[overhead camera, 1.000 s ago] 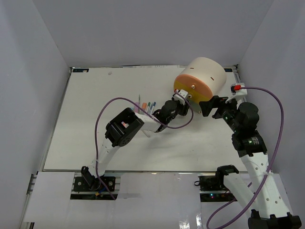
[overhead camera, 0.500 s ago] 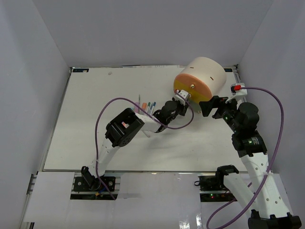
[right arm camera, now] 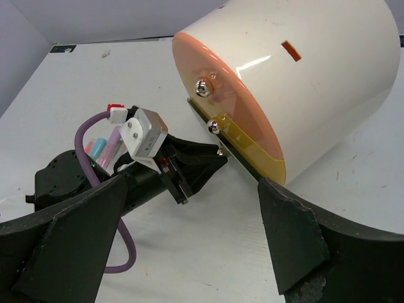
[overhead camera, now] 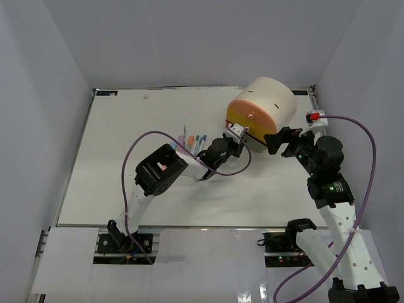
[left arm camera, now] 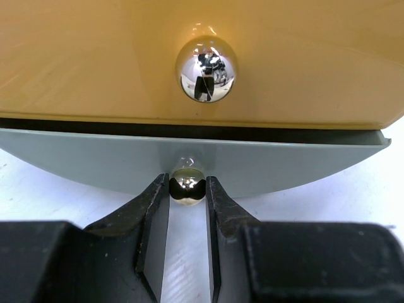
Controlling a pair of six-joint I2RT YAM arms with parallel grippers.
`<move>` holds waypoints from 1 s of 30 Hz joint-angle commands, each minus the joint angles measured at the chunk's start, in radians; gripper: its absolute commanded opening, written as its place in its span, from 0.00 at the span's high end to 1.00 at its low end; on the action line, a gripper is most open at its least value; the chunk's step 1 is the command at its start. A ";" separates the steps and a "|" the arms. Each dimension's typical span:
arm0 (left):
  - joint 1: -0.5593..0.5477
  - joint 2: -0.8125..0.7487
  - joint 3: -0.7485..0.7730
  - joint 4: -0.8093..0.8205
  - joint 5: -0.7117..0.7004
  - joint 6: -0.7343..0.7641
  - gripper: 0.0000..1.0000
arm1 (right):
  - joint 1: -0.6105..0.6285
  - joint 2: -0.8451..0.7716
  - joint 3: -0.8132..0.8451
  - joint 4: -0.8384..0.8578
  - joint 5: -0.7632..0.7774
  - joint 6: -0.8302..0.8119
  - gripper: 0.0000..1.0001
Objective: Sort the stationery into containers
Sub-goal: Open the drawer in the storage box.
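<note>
I have left gripper [left arm camera: 187, 189] pinched on the knob [left arm camera: 187, 182] of the grey drawer [left arm camera: 284, 165], bottom centre. My right gripper [overhead camera: 282, 140] stands wide, empty, centre-right from above.

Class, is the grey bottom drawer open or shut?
Appears slightly open: the grey drawer juts forward of the yellow drawer, with a dark gap between them.

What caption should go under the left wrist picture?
Left gripper pinches the knob of the grey drawer, below the yellow drawer.
</note>
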 commanded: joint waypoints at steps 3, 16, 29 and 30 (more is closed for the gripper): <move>0.003 -0.108 -0.072 -0.008 -0.003 0.010 0.80 | 0.004 -0.012 -0.007 0.042 -0.007 -0.015 0.09; 0.005 -0.158 -0.133 -0.029 -0.003 0.001 0.80 | 0.004 0.043 -0.021 0.103 -0.033 -0.015 0.07; 0.003 -0.148 -0.120 -0.035 0.003 -0.016 0.80 | 0.021 0.273 0.065 0.238 0.074 -0.178 0.08; 0.003 -0.148 -0.120 -0.035 0.004 -0.016 0.81 | 0.026 0.287 0.068 0.255 0.083 -0.186 0.08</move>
